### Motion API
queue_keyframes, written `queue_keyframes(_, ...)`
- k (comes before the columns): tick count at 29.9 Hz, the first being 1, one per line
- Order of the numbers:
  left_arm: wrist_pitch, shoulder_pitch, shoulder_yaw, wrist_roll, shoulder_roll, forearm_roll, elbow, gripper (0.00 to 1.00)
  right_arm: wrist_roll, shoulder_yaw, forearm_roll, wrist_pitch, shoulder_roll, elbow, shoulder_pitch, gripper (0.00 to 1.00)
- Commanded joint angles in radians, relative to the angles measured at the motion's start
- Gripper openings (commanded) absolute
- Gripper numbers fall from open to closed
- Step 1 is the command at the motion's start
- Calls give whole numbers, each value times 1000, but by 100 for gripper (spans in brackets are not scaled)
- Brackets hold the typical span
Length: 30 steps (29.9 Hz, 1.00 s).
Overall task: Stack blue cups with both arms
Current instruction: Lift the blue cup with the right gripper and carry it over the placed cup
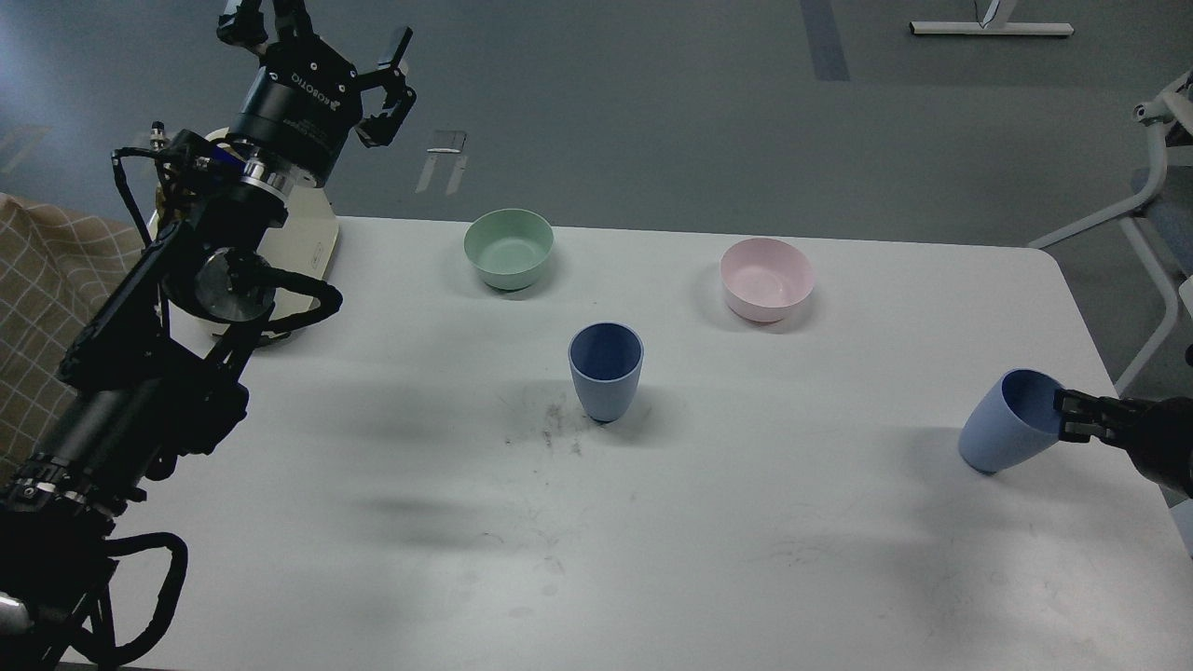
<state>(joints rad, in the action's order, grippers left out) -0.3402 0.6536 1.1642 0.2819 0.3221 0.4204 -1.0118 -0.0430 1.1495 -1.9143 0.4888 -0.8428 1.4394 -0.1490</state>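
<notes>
One blue cup stands upright in the middle of the white table. A second blue cup is near the right edge, tilted with its mouth toward the right. My right gripper comes in from the right edge and is shut on that cup's rim, one finger inside the mouth. My left gripper is open and empty, raised high beyond the table's far left corner, well away from both cups.
A mint-green bowl and a pink bowl sit upright at the back of the table. A cream-coloured device stands at the back left under my left arm. A white chair frame stands past the right edge.
</notes>
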Motion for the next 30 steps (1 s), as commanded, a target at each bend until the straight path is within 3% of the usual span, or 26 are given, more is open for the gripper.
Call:
queue_keyframes(1,1,3,0,-1,0,0,-4,98,6,47,14,0,1,9,-20,0)
queue_keyframes(7,3,3,0,-4,-2,0,-8,98,-3,161,245,0,-10,38,-225,0)
queue_keyframes(10,4,1,0,-4,-9,0,-10,98,-37,128,279,0,4,53,-437,0)
queue_keyframes(15,4,1,0,-4,-17,0,-10,98,-84,-51,281,0,189,62,-664,0)
queue_keyframes(17,4,1,0,-3,-18,0,-10,98,-126,-199,274,0,310,53,-762,0)
queue_keyframes(23,4,3,2,-1,-11,-2,-10,98,-170,-443,245,0,571,6,-847,0)
queue_keyframes(30,4,3,5,0,-2,-3,-10,98,-173,-611,146,0,608,-7,-863,0)
